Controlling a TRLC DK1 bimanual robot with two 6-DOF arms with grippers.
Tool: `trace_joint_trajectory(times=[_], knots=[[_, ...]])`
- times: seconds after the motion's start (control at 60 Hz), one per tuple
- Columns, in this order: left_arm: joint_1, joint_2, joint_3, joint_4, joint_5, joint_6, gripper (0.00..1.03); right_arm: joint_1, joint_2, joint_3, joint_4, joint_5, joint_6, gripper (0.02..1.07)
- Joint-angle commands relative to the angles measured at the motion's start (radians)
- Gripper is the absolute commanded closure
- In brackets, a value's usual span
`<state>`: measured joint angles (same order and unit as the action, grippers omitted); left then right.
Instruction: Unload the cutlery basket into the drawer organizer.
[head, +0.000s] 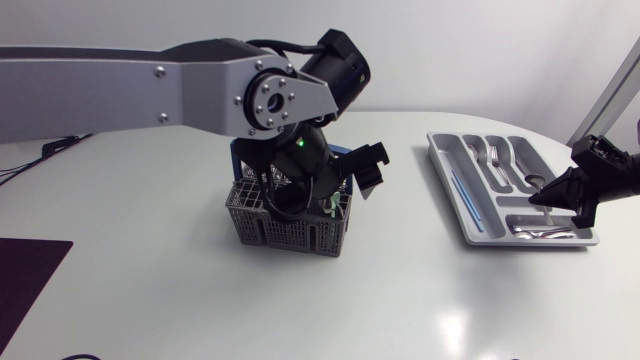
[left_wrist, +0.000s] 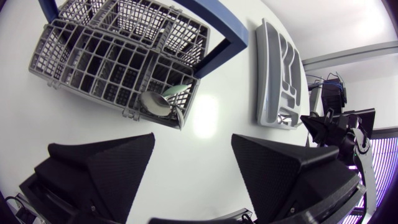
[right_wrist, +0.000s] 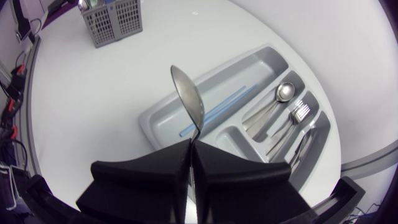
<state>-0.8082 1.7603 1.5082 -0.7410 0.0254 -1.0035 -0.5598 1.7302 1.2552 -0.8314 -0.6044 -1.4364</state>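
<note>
Left arm (head: 150, 85) comes in from the left edge of the surface and bends down over the basket (head: 285, 232). Left gripper (left_wrist: 193, 140) hangs above the surface just beside the basket. Its fingers (left_wrist: 112, 162) are wide apart with nothing between them.

Basket is grey mesh with a blue handle (left_wrist: 217, 37) and stands around the middle of the surface, upright. A spoon (left_wrist: 155, 102) sits in the basket's corner compartment closest to the left gripper, bowl up. A greenish piece (left_wrist: 174, 90) is next to it in the same corner; can't tell what it is.

Organizer (head: 440, 150) is a grey tray lying flat toward the right edge of the surface, well apart from the basket. Its long compartment on the basket side holds two blue sticks (right_wrist: 217, 111). The next compartments hold a spoon (right_wrist: 277, 99) and then forks (right_wrist: 295, 115). More cutlery (head: 540, 230) lies in the cross compartment at the near end, type unclear.

Right gripper (right_wrist: 189, 149) hovers over the organizer's near right corner. Its fingers are pressed together on the handle of a spoon (right_wrist: 188, 99), whose bowl sticks out ahead of them above the tray.
</note>
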Motion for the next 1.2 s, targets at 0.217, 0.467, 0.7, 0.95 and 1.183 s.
trace_joint_trajectory(times=[0.217, 0.467, 0.7, 0.95, 1.183], knots=[[0.003, 0.038, 0.032, -0.009, -0.008, -0.073, 0.18, -0.035, 0.075, -0.022, 0.121, 0.112, -0.168, 1.01], [0.004, 0.062, 0.047, -0.009, -0.028, -0.09, 0.25, -0.054, 0.12, -0.043, 0.224, 0.164, -0.188, 1.01], [0.004, 0.073, 0.055, -0.008, -0.048, -0.104, 0.27, -0.054, 0.118, -0.114, 0.351, 0.23, -0.229, 1.01], [0.01, 0.085, 0.06, -0.006, -0.056, -0.113, 0.27, -0.057, 0.147, -0.158, 0.466, 0.296, -0.271, 1.01], [0.018, 0.093, 0.063, -0.006, -0.068, -0.121, 0.31, -0.061, 0.14, -0.18, 0.483, 0.313, -0.269, 0.31]])
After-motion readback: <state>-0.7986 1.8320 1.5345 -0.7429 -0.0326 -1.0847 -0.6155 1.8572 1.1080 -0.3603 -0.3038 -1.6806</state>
